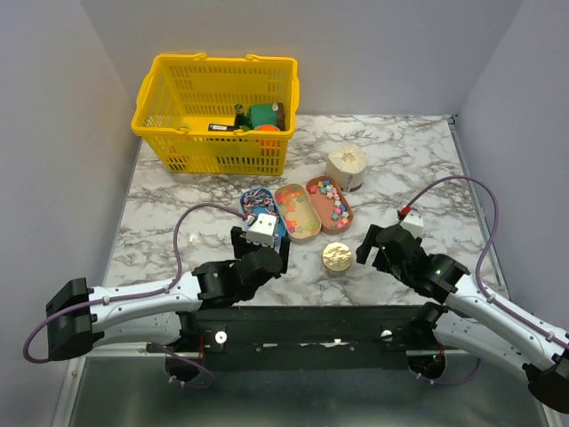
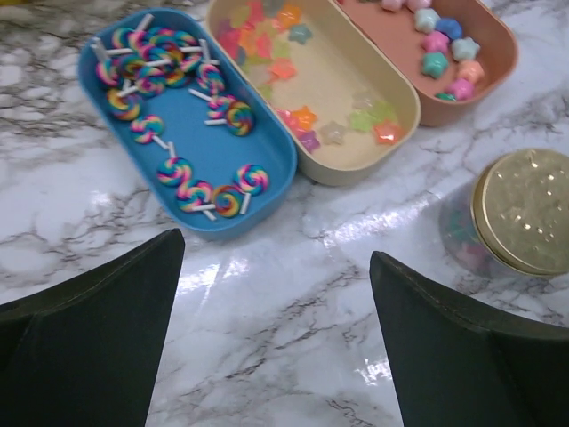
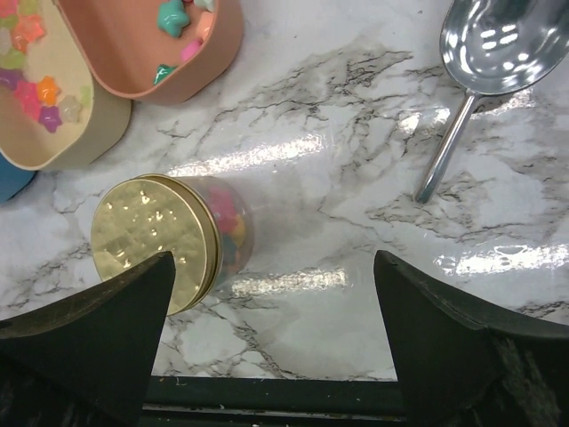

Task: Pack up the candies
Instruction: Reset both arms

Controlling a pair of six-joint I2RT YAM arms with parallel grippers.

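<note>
**Both claws open, candies in the trays and the jar**

Top view: nearest the lens, the left arm [image 1: 133,307] and right arm [image 1: 498,311] reach in from the near edge of the marble surface [image 1: 169,222]. The left claw [image 1: 260,242] hangs over the near end of the blue tray [image 1: 253,197]. The right claw [image 1: 373,242] hangs just right of the jar [image 1: 336,257], which stands gold-lidded between the two claws, towards the near edge. Mid-surface, the blue tray, beige tray [image 1: 298,213] and pink tray [image 1: 331,206] lie side by side, and the candies [image 1: 331,196] are scattered in them. A yellow basket [image 1: 213,151] fills the far left corner. A pale cylinder [image 1: 347,165] stands just beyond the pink tray.

Left wrist: the fingers [image 2: 89,338] sit nearest, spread wide, gripping nothing, with bare marble between them. Beyond them the blue tray carries swirled candies on sticks, and the beige and pink trays carry star-shaped ones.

Right wrist: this claw is likewise wide apart and empty. The jar stands off its left finger, with coloured candies showing through its clear wall. A metal scoop [image 3: 498,40] lies hollow-up, well apart from the jar.
</note>
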